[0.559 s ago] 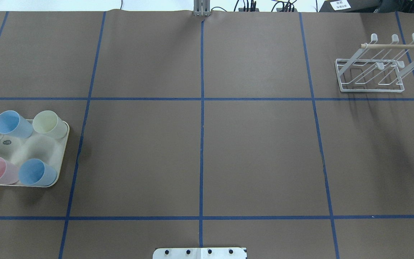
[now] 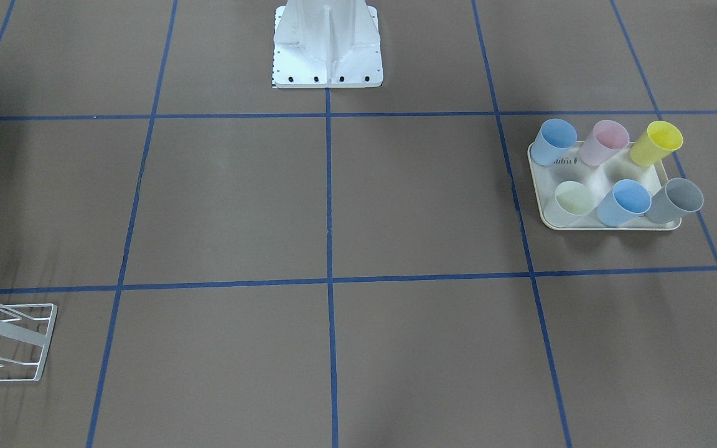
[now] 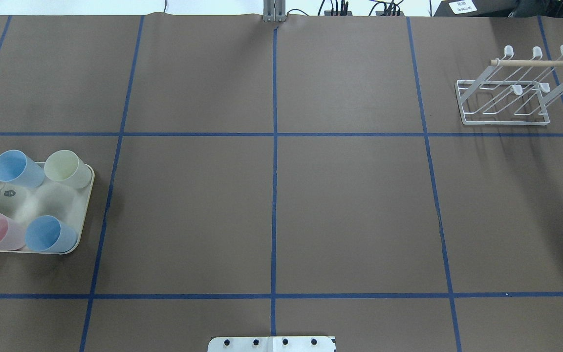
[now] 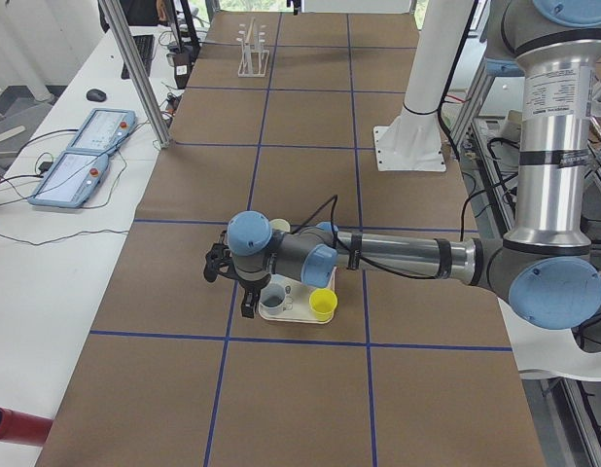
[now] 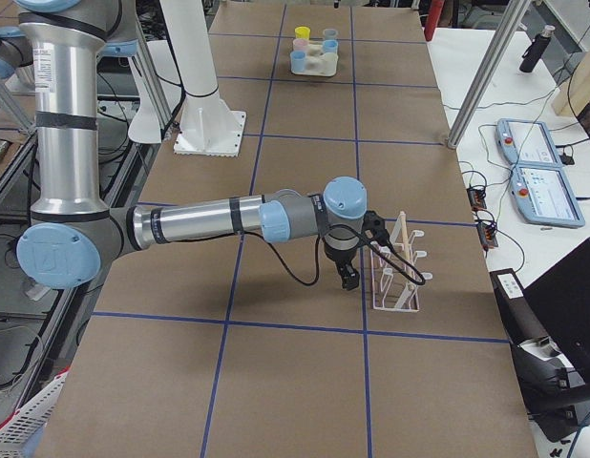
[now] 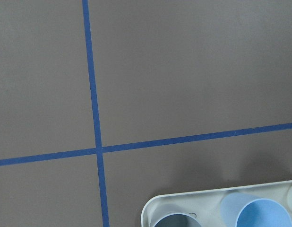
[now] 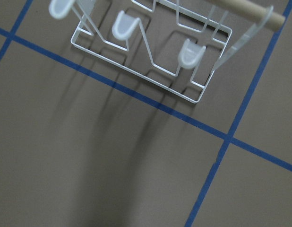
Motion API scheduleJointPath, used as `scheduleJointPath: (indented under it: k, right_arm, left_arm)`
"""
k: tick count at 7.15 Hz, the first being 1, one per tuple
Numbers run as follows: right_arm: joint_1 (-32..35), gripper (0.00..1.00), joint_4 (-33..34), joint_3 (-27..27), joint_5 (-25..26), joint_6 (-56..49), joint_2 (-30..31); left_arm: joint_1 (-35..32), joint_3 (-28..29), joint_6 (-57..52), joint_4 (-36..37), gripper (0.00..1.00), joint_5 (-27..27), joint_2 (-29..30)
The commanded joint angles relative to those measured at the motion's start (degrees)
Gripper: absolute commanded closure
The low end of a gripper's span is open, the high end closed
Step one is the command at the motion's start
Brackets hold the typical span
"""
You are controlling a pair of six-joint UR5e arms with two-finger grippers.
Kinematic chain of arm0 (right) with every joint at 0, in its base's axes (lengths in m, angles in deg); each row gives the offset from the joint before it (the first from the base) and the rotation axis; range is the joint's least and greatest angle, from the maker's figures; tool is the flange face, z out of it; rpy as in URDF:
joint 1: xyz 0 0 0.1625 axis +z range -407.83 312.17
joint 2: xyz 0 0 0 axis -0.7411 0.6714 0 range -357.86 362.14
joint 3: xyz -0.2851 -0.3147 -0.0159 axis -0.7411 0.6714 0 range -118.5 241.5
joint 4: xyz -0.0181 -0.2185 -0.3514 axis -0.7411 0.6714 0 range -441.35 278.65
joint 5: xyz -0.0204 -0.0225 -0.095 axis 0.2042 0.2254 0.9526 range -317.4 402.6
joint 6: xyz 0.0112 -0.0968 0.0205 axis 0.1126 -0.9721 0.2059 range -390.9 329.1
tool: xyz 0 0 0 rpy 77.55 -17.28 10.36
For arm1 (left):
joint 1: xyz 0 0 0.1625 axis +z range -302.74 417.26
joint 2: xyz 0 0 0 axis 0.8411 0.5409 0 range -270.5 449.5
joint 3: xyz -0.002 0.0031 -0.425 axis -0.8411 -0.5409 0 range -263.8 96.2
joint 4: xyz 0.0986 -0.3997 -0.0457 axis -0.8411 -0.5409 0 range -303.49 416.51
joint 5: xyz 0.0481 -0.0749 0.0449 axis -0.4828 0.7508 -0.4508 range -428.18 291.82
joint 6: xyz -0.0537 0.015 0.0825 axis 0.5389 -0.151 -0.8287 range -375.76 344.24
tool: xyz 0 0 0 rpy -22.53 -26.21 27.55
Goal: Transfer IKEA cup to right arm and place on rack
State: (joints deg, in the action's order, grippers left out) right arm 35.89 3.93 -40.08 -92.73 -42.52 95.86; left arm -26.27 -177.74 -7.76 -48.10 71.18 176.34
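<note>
Several pastel IKEA cups stand on a cream tray (image 2: 607, 226): among them a blue cup (image 2: 553, 140), a yellow cup (image 2: 657, 143) and a grey cup (image 2: 676, 200). In the overhead view the tray (image 3: 32, 203) lies at the left edge. The white wire rack (image 3: 505, 94) with its wooden bar stands far right, with nothing on it. In the exterior left view my left gripper (image 4: 250, 304) hangs over the tray's outer end by the grey cup; I cannot tell its state. In the exterior right view my right gripper (image 5: 349, 279) hovers low beside the rack (image 5: 395, 267); its state I cannot tell either.
The robot's white base plate (image 2: 327, 62) sits at mid table on my side. Blue tape lines divide the brown table cover. Beyond the far edge a white bench holds control pendants (image 4: 82, 161), and metal posts (image 4: 135, 68) rise there.
The black tip of my right gripper, seen at the overhead view's right edge by the rack's wooden bar, has left that view. Cups, tray and rack have not moved.
</note>
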Motion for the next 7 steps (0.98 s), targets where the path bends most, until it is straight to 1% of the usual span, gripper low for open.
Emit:
scheduleJointPath:
  k: [1,2,3,4,5,6,7]
  right_arm:
    - [-0.04,0.0,-1.96,1.02,0.5,0.02,1.39]
    - [-0.04,0.0,-1.96,1.29,0.33,0.11,1.39]
    - [-0.13,0.0,-1.96,1.47,0.24,0.11,1.47]
    - [-0.22,0.0,-1.88,1.82,0.24,0.11,1.47]
    - [-0.22,0.0,-1.96,2.34,0.07,0.19,1.47]
    - [-0.57,0.0,-1.88,2.61,0.06,0.2,1.47]
    - [-0.83,0.0,-1.88,2.61,-0.11,0.11,1.47]
  left_arm:
    - [2.64,4.35,1.04,-3.14,0.0,-0.31,-0.8]
    - [6.5,4.72,4.01,-4.11,0.0,-0.49,-0.62]
    - [8.62,4.72,9.0,-4.2,0.0,-0.49,0.08]
    - [12.04,5.16,9.74,-4.12,0.0,-0.58,0.17]
    - [12.42,7.34,9.75,-4.11,0.0,-0.5,0.95]
    - [12.42,9.28,9.66,-4.2,0.03,-0.58,1.57]
    - [12.42,11.03,9.66,-4.2,0.1,-0.58,2.97]
